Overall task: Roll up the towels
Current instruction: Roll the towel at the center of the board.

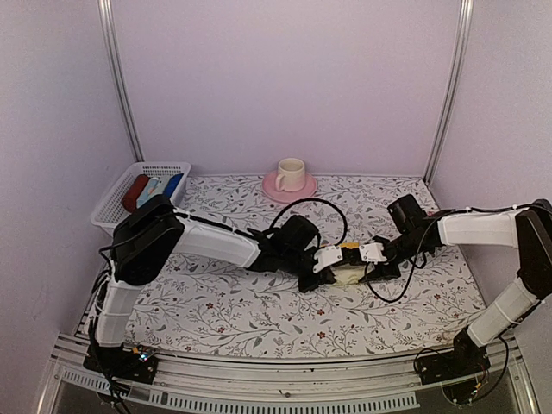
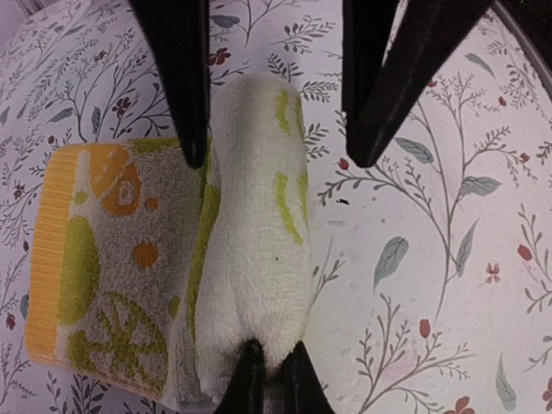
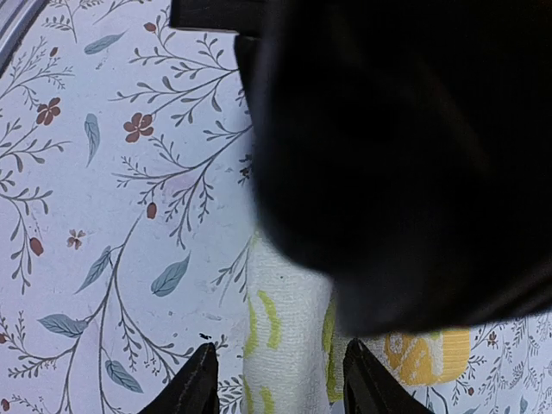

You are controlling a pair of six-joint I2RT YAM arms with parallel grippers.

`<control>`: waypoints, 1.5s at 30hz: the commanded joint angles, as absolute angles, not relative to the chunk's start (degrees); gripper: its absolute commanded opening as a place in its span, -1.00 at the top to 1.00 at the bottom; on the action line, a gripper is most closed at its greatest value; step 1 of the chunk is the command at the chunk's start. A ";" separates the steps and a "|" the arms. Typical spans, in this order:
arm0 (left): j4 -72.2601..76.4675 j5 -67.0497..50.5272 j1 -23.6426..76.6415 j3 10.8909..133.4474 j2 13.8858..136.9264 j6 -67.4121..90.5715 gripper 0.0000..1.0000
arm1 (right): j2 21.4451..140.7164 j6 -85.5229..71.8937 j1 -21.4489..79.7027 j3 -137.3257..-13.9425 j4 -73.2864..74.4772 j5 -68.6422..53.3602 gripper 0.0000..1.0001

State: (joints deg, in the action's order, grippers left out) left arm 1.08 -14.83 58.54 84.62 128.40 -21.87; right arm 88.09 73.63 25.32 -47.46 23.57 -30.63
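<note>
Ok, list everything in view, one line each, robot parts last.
towel: one, pale yellow with green and orange prints, table centre, partly rolled
basket: one, white, far left corner
cloth rolls: three, dark red, pale blue and deep blue, inside the basket
saucer: one, pink, far centre
cup: one, cream, on the saucer
tablecloth: one, white with floral print, covering the table
left gripper: one, black, shut on the end of the towel's rolled part
right gripper: one, black, open, a finger on either side of the roll
</note>
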 commanded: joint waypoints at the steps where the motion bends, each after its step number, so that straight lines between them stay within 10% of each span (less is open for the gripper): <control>1: -5.07 -20.47 55.89 87.23 130.94 -17.15 1.00 | 86.52 74.22 25.38 -46.39 20.92 -31.25 0.00; 45: -16.41 -32.40 48.83 99.93 140.79 -8.98 1.00 | 90.02 71.55 28.45 -41.00 5.82 -22.57 -0.05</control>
State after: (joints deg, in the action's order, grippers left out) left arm -11.44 -34.37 50.61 100.12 137.40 -9.54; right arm 89.21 72.79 28.03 -40.49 7.42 -24.77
